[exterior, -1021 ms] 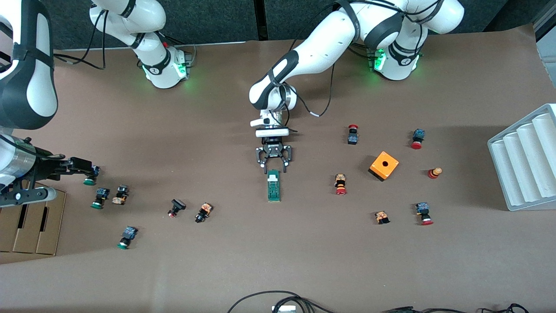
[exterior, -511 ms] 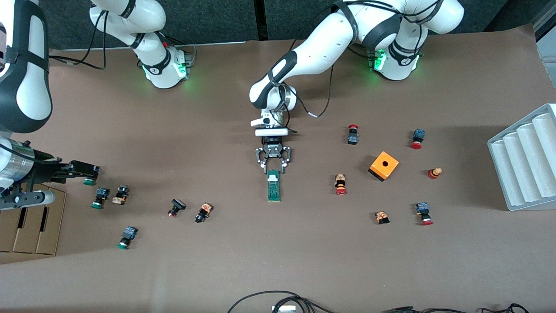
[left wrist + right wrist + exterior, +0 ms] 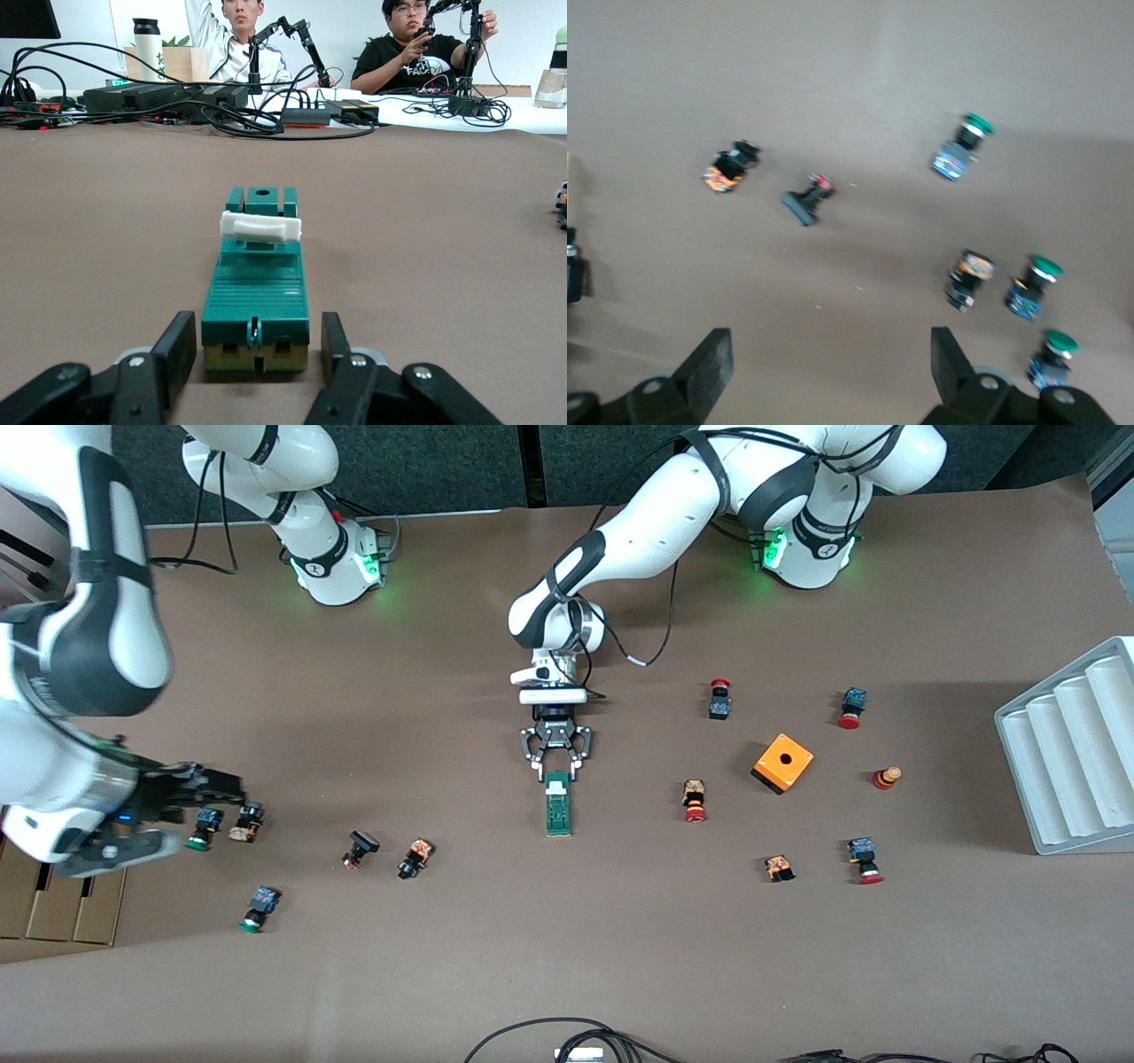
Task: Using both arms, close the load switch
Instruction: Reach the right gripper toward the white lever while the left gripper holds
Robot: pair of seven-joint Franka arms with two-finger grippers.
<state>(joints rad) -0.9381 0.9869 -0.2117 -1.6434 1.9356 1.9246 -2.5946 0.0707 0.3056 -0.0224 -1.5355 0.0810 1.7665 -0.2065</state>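
The right arm (image 3: 80, 673) is cut off at the frame's left edge, blurred; its right gripper (image 3: 208, 790) hangs over a cluster of green-capped push buttons (image 3: 202, 828) at mid-left of the front view, fingers spread wide w/ nothing between them. The load switch (image 3: 557, 803) lies at frame centre, white end piece away from the bases. The left arm (image 3: 620, 540) reaches down from upper right, wrist pointing nearly level along the table — left gripper (image 3: 556, 769) low at the switch's other end. In the wrist view its fingers (image 3: 175, 347) flank the switch's end, partly open, small gaps each side.
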